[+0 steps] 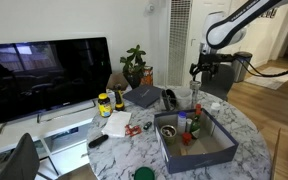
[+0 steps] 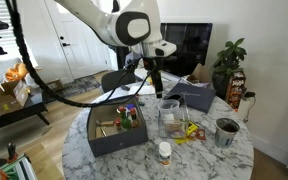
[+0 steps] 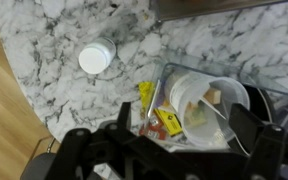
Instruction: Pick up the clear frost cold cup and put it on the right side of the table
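Observation:
The clear frost cold cup (image 1: 195, 98) stands upright on the marble table (image 1: 124, 152), next to a grey box. It also shows in an exterior view (image 2: 169, 115). In the wrist view I look down into the cup's mouth (image 3: 212, 96). My gripper (image 3: 182, 120) is open, with both fingers still above the cup's rim. In both exterior views the gripper (image 1: 196, 76) (image 2: 155, 86) hangs just above the cup, apart from it. It holds nothing.
A grey box (image 2: 112, 138) with small bottles stands beside the cup. Yellow packets (image 3: 164, 120), a white-capped bottle (image 3: 96, 56) and a dark round bowl (image 2: 227, 131) are nearby. A TV (image 1: 46, 75) and a plant (image 1: 135, 66) stand behind the table.

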